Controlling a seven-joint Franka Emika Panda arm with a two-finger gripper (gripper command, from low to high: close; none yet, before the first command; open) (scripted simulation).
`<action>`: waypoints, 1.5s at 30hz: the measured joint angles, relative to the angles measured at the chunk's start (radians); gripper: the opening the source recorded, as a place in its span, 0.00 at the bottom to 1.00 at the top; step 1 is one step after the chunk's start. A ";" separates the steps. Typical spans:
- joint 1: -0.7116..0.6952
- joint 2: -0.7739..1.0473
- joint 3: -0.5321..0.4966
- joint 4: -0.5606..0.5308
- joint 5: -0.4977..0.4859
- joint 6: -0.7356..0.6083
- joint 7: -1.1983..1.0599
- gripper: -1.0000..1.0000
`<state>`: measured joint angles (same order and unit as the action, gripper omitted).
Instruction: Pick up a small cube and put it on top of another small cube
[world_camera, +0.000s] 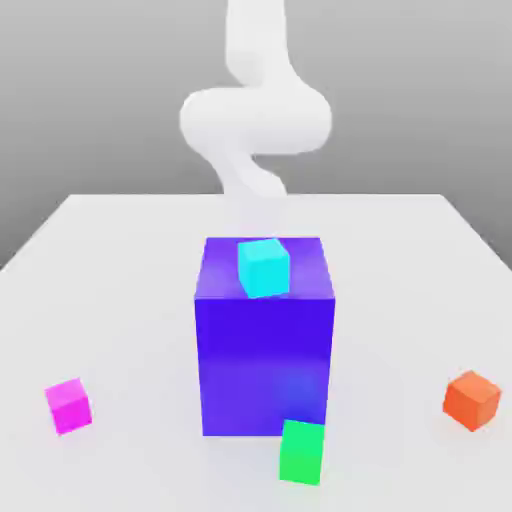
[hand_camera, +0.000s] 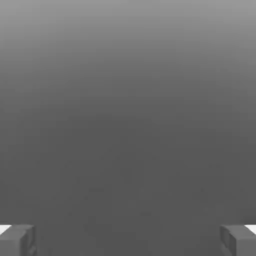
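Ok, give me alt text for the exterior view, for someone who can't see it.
A large blue block stands mid-table with a small cyan cube on top, and the white robot arm rises behind it. On the white table around it lie a small magenta cube toward the exterior view's left, a green cube in front, and an orange cube to the right.

White arm (world_camera: 255, 110) blurred and cut off by the exterior view's top edge, its lower end hidden behind the big blue block (world_camera: 265, 340), gripper (hand_camera: 128, 240) fingertips (hand_camera: 17, 240) cropped at the hand view's corners
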<state>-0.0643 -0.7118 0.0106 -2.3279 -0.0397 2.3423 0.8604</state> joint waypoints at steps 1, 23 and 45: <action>-0.027 0.038 0.003 -0.012 -0.017 0.018 0.026 0.50; -0.434 0.800 -0.124 -0.260 -0.018 0.399 0.305 0.50; -0.519 0.891 -0.107 -0.272 0.097 0.446 0.250 0.00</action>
<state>-0.5838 0.1793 -0.0959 -2.6000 0.0572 2.7879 1.1109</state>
